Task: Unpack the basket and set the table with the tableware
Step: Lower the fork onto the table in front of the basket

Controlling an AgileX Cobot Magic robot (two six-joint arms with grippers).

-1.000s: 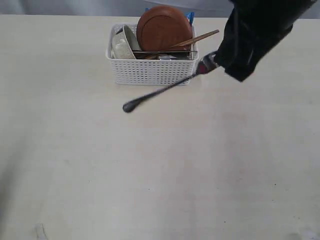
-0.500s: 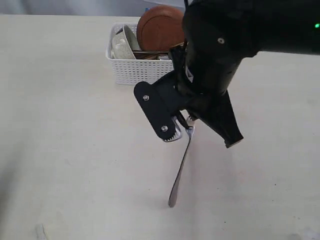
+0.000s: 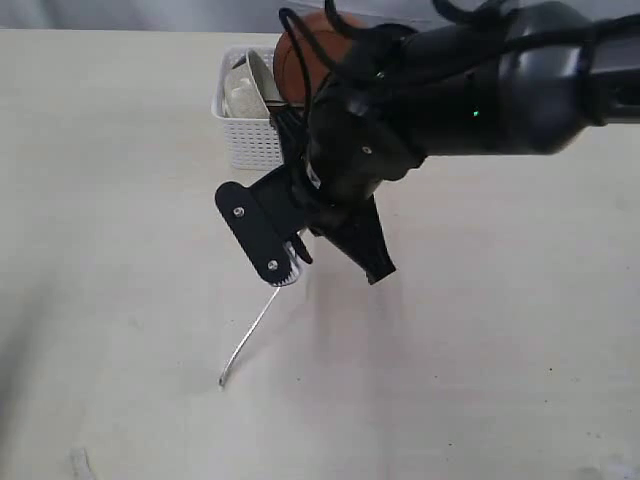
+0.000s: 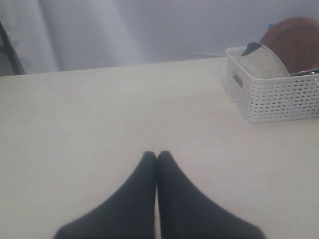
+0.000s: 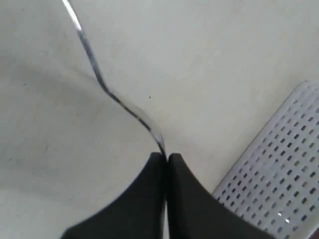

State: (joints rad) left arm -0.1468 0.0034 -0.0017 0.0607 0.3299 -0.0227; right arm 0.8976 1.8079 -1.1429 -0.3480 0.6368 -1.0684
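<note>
1. Pale cream wooden table (image 3: pixel 110 250); white perforated plastic basket (image 3: pixel 245 140) at far side, holding round brown wooden plate (image 3: pixel 295 60) and off-white bowl (image 3: pixel 245 88).
2. Right gripper (image 3: pixel 287 272) pinches slim steel utensil (image 3: pixel 250 335) in front of basket, tilted, tip low; table contact unclear.
3. Left gripper (image 4: pixel 157 155): fingers pressed together, empty.
</note>
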